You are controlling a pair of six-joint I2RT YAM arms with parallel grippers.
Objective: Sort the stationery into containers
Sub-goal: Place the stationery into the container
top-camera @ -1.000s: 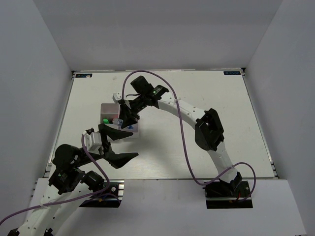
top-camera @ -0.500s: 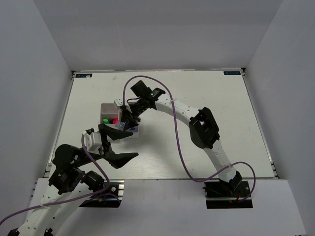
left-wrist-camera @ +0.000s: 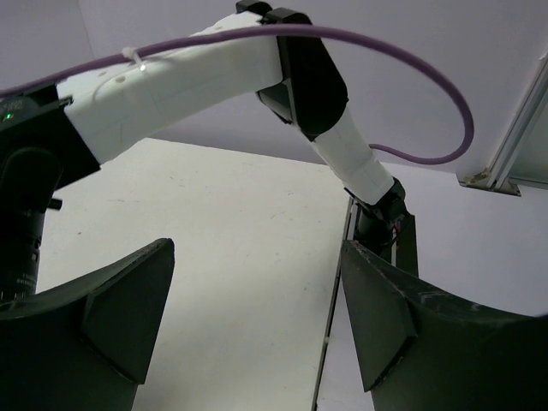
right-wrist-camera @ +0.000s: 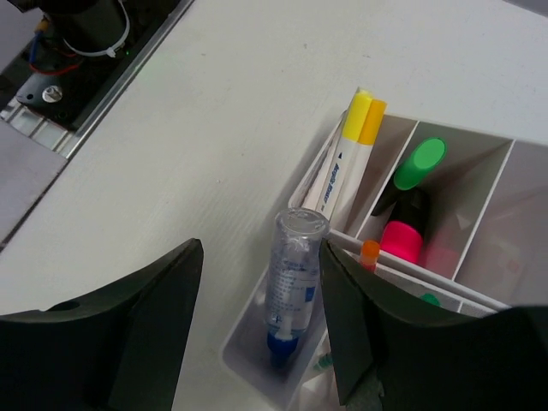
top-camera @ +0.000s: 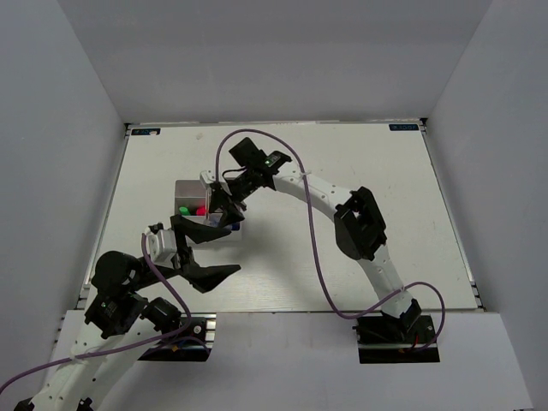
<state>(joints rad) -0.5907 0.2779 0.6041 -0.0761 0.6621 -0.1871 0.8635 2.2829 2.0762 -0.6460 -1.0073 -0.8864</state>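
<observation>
Clear-blue plastic tube (right-wrist-camera: 295,274) is leaning nose-down in white translucent bin (right-wrist-camera: 244,342).
Fingers of right gripper (right-wrist-camera: 261,248) are standing apart either side, apparently gripping nothing; left gripper (left-wrist-camera: 257,248) is gaping wide, empty, idling.

The right gripper (right-wrist-camera: 257,287) is spreading its jaws around the clear-blue tube (right-wrist-camera: 291,282), which is leaning in the containers (right-wrist-camera: 490,199), just beside yellow-capped markers (right-wrist-camera: 342,163) and highlighters (right-wrist-camera: 404,235).

Left gripper (top-camera: 223,250) wide open, hovering high — right gripper (right-wrist-camera: 260,257) angled down, jaws parted.
</observation>
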